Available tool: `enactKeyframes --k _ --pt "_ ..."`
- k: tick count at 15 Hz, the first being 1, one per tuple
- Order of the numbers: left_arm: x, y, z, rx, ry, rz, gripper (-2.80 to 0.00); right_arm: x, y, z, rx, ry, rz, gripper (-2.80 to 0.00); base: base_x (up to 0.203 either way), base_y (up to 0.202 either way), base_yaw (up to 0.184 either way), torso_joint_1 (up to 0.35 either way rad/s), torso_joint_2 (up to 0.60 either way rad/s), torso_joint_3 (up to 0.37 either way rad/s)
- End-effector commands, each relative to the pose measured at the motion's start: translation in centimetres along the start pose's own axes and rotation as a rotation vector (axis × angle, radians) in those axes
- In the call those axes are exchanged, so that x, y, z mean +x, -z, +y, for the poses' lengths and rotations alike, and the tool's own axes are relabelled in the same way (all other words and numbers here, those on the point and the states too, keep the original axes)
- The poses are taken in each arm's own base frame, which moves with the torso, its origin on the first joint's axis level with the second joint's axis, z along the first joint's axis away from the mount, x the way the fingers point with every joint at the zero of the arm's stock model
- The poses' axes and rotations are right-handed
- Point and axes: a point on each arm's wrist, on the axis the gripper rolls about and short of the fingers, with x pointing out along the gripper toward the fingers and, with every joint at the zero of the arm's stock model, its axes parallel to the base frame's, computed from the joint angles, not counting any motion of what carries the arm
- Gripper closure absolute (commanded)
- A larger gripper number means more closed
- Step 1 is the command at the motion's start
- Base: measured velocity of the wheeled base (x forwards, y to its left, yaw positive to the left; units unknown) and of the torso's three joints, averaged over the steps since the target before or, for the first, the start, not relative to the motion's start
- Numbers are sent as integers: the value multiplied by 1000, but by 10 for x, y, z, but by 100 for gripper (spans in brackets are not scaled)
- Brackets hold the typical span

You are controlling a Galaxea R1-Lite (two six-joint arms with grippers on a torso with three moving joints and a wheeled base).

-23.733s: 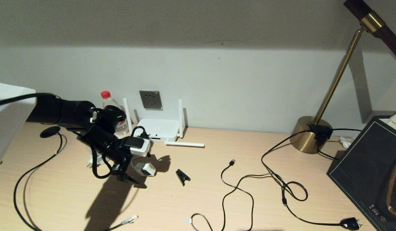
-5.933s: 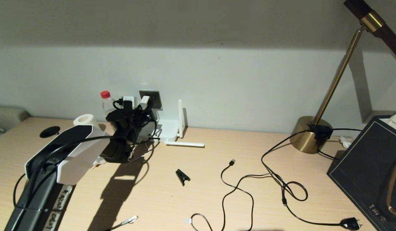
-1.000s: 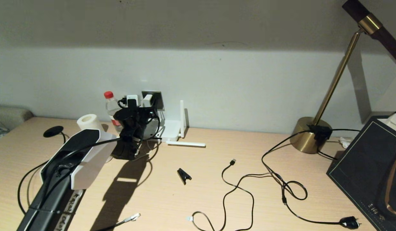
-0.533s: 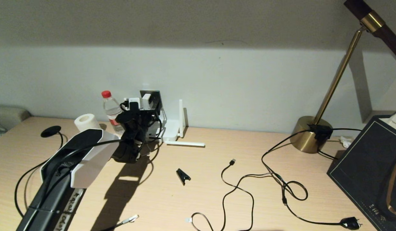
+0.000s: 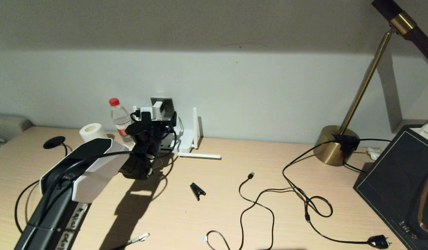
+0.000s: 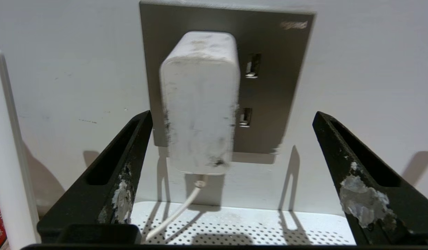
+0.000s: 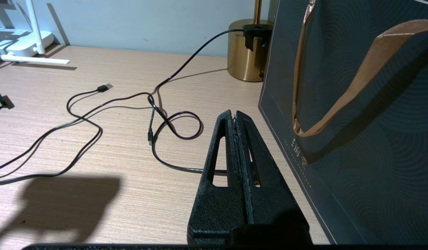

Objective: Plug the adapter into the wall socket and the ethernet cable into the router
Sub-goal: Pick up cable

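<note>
Adapter [image 6: 200,104] seated in wall socket [image 6: 269,86] above router [image 6: 241,222]; left gripper [image 6: 231,139] spread wide, not touching. Right gripper [image 7: 237,119] pressed together, empty.

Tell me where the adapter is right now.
The adapter sits on the wall socket at the table's back left, above the router, between the left gripper's open jaws, untouched.

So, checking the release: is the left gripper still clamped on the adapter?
No, the left gripper is open, its fingers clear of the adapter.
</note>
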Motion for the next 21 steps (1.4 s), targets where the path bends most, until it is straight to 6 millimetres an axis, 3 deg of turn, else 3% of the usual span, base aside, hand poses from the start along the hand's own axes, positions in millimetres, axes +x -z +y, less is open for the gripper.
enactKeyframes --k 1,6,12,21 --pt "-1 -11 0 -2 0 -13 -280 2 10 0 0 -1 34 0 0 0 0 0 0 0" --pt "-9 -36 4 -1 -6 -10 -280 2 10 0 0 1 34 0 0 0 0 0 0 0" --pt "-21 -57 27 10 -43 9 -280 2 10 0 0 0 34 0 0 0 0 0 0 0" --pt "-31 -86 20 1 -21 -5 -280 2 10 0 0 -1 34 0 0 0 0 0 0 0"
